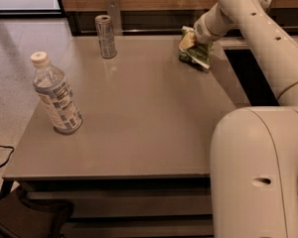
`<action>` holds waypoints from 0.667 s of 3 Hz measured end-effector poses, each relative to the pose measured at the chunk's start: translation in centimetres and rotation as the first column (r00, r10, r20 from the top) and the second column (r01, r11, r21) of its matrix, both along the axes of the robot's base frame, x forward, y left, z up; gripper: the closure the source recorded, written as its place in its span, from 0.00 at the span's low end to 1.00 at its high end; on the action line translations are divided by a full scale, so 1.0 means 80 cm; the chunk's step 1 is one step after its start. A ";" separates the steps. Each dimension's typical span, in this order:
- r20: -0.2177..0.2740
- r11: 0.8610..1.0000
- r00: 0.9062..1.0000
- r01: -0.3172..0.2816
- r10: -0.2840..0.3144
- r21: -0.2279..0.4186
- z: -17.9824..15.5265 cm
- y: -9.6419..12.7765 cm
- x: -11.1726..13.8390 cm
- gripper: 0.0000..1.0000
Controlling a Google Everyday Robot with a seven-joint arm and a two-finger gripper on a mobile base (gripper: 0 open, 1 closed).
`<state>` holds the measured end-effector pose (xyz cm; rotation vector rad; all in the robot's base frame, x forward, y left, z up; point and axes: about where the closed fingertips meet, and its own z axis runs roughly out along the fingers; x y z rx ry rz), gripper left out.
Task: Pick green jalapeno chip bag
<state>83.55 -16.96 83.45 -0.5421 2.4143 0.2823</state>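
The green jalapeno chip bag (pixel 197 57) lies crumpled at the far right of the grey table (pixel 149 123), near its right edge. My gripper (pixel 187 42) comes down from the white arm (pixel 248 14) onto the bag's upper right part and touches it. The arm and gripper hide the top of the bag.
A clear water bottle (pixel 56 95) with a white cap stands near the table's left edge. A slim silver can (pixel 106 36) stands at the far left. A dark gap (pixel 248 78) opens to the right of the table. The robot's white body (pixel 258 172) fills the front right.
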 end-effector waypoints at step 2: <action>0.131 0.997 0.991 -0.007 0.017 -0.079 0.093 0.005 -0.040 1.00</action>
